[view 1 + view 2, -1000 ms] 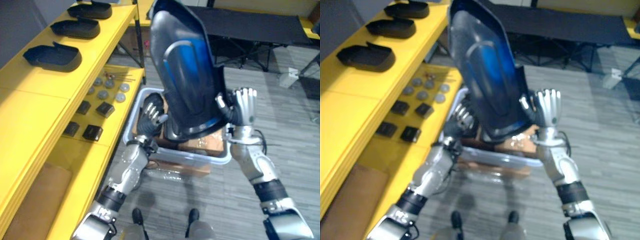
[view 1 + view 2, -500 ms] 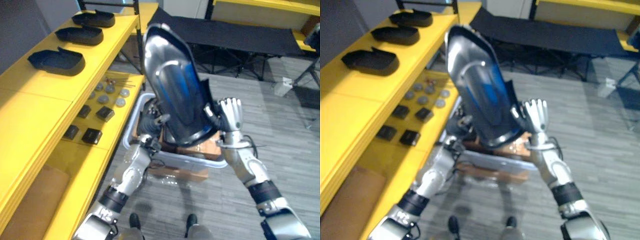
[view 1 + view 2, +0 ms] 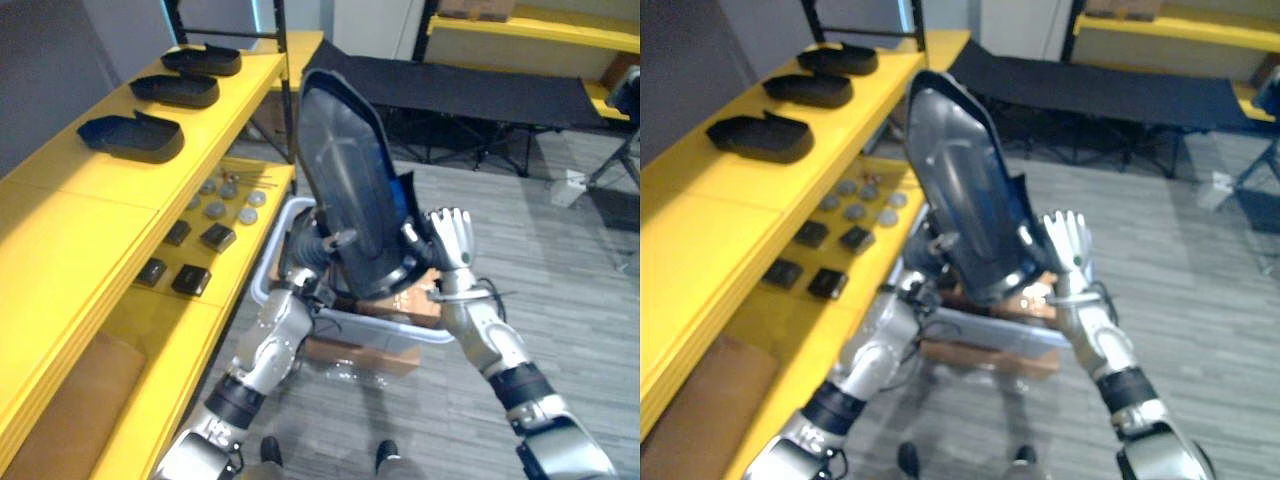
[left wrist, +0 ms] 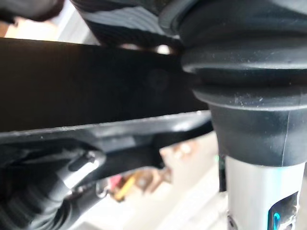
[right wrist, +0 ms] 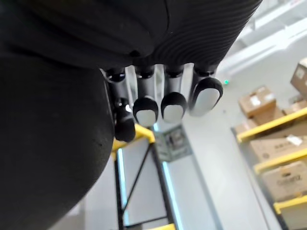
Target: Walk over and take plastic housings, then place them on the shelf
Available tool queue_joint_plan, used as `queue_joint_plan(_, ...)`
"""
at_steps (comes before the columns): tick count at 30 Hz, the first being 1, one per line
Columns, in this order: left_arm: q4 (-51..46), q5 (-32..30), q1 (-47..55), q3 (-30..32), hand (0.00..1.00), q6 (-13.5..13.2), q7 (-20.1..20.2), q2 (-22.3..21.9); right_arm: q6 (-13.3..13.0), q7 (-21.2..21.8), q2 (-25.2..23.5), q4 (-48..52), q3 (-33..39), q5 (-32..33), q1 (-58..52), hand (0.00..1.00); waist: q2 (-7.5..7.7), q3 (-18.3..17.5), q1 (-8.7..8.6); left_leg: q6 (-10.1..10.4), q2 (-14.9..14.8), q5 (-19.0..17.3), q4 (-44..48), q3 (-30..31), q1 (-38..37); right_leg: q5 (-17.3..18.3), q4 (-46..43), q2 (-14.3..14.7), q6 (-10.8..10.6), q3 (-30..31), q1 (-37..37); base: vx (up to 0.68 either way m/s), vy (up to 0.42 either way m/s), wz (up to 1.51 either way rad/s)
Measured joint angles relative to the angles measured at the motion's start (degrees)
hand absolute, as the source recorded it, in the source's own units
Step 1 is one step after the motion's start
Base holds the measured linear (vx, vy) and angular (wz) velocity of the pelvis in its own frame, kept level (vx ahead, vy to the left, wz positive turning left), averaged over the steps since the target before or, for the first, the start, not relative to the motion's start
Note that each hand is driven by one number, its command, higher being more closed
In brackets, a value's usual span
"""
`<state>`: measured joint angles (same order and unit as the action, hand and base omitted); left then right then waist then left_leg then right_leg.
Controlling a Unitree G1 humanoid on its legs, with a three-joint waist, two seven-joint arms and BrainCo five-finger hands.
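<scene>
Plastic housing [image 3: 350, 190] upright above grey bin [image 3: 372, 324], pressed between both hands — right hand [image 3: 452, 238] closed on its edge; left hand [image 3: 308, 248] at lower rim, grip cannot tell; shell judged light, stiff, glossy — likely slippery; hold opposite rims; yellow shelf [image 3: 70, 210] alongside.

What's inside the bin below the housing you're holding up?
Brown cardboard shows inside the pale bin, past the black housing's lower edge near the right hand. The housing and the left hand cover most of the bin's inside, so anything else there cannot be told.
</scene>
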<state>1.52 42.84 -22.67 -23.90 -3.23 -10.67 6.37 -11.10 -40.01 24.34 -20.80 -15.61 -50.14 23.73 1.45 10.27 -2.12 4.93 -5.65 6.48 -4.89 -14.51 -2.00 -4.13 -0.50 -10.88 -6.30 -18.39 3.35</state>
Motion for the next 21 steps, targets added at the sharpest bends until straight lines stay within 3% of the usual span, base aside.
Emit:
queue_joint_plan(2, -0.03, -5.74, 0.76, 0.07, 0.0, 0.24, -2.96, -0.04, -0.38, -0.01, -0.22, 0.02, -0.8, 0.0, 0.0, 1.0, 0.0, 0.0, -0.02, 0.02, 0.0, 0.07, 0.0, 0.07, 0.02, -0.09, 0.07, 0.01, -0.01, -0.08, 0.04, 0.0, 0.0, 0.0)
queue_joint_plan(5, -0.03, -8.25, 2.12, 0.41, 0.0, 0.24, -3.45, -0.05, -1.19, -0.17, -0.5, 0.07, -1.16, 0.0, -0.04, 1.0, 0.0, 0.0, 0.16, 0.02, 0.01, 0.08, 0.0, 0.31, 0.02, -0.09, 0.15, 0.01, -0.01, -0.33, 0.24, -0.01, 0.007, 0.04)
queue_joint_plan(6, -0.02, -9.56, 2.74, 0.6, 1.0, 0.24, -3.6, -0.05, -1.64, -0.19, -0.51, 0.23, -1.16, -0.05, -0.08, 1.0, 0.0, 0.0, 0.33, 0.02, 0.0, 0.08, -0.01, 0.33, 0.04, -0.09, 0.17, 0.03, -0.01, -0.34, 0.24, 0.0, 0.0, 0.0)
queue_joint_plan(9, -0.02, -10.53, 3.18, 0.73, 1.0, 0.24, -4.26, -0.05, -1.93, -0.2, -0.57, 0.77, -1.11, -0.02, -0.42, 1.0, 0.0, 0.0, 1.2, 0.02, 0.0, 0.08, -0.01, 0.38, 0.05, -0.09, 0.16, 0.05, -0.01, -0.36, 0.24, 0.0, 0.0, 0.0)
queue_joint_plan(16, 0.12, -12.67, 5.33, 2.95, 1.0, -0.65, -6.07, -0.04, -2.87, -0.72, -1.64, 5.15, -1.12, -0.01, -1.32, 1.0, 0.0, 0.0, 1.26, 0.05, 0.1, 0.12, -0.02, 0.36, -0.01, -0.09, 0.03, 0.0, -0.01, -0.48, 0.22, 0.0, 0.0, 0.0)
queue_joint_plan(21, -0.01, -12.2, 6.36, 3.32, 1.0, -5.14, -6.32, -0.14, -4.24, -1.66, -3.23, 8.38, -1.14, 0.0, -2.67, 1.0, 0.0, 0.0, 1.23, 0.05, 0.1, 0.14, -0.04, 0.1, -0.03, -0.08, -0.16, -0.02, -0.01, -0.45, -0.1, -0.01, 0.003, -0.02)
